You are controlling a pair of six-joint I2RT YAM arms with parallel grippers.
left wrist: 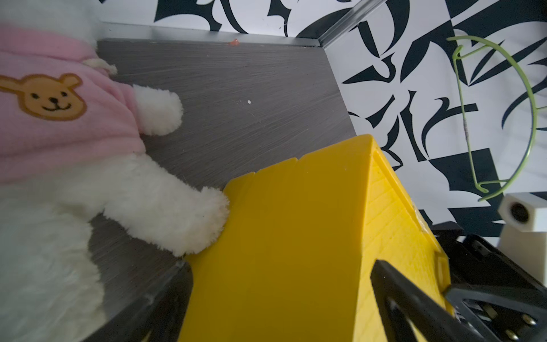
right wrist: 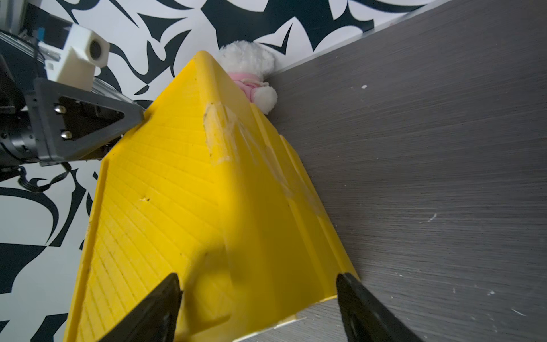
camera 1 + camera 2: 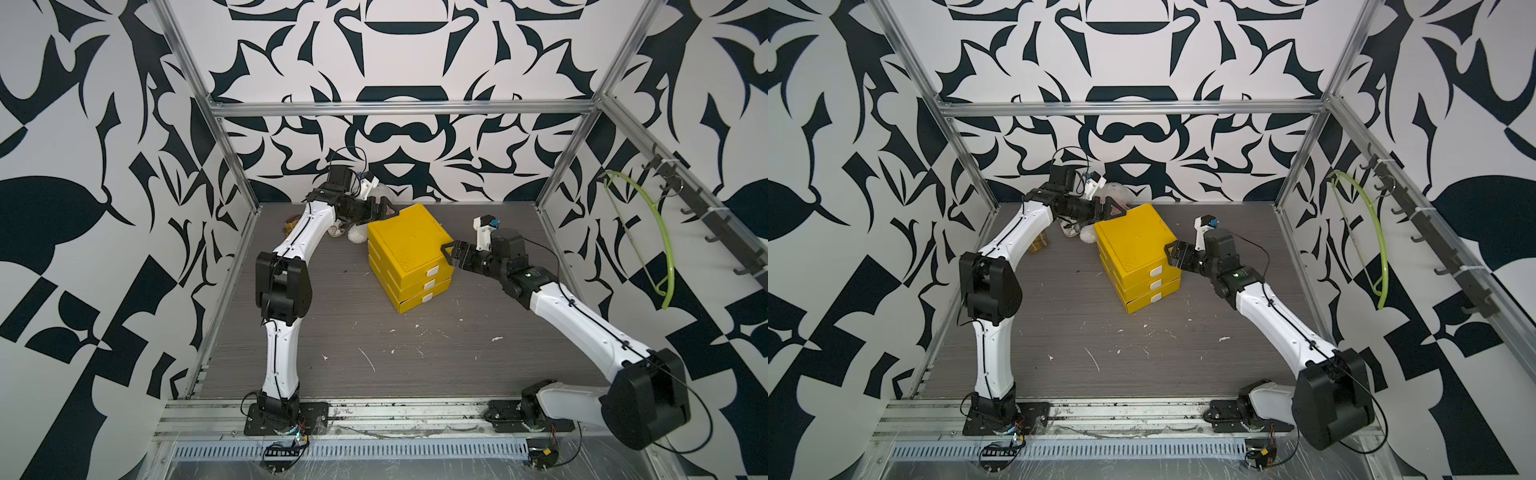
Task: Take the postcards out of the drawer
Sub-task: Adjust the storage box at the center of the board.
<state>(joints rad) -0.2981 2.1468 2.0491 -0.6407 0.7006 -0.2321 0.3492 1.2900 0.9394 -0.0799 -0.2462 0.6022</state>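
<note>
— Well, in both top views, where are the postcards?
— Unseen; presumably inside the yellow drawer unit (image 3: 409, 253), whose drawers look shut. The left gripper (image 3: 386, 210) and right gripper (image 3: 451, 254) sit at opposite top corners, fingers spread.
— And the left wrist view?
— Spread jaws straddle a corner beside a plush toy (image 1: 74, 124); contact is unclear.
— The right wrist?
— Its fingers (image 2: 159, 305) bracket another corner. Better to brace the unit, hook one white handle (image 3: 432, 271), pull straight; which drawer holds cards is hidden.
</note>
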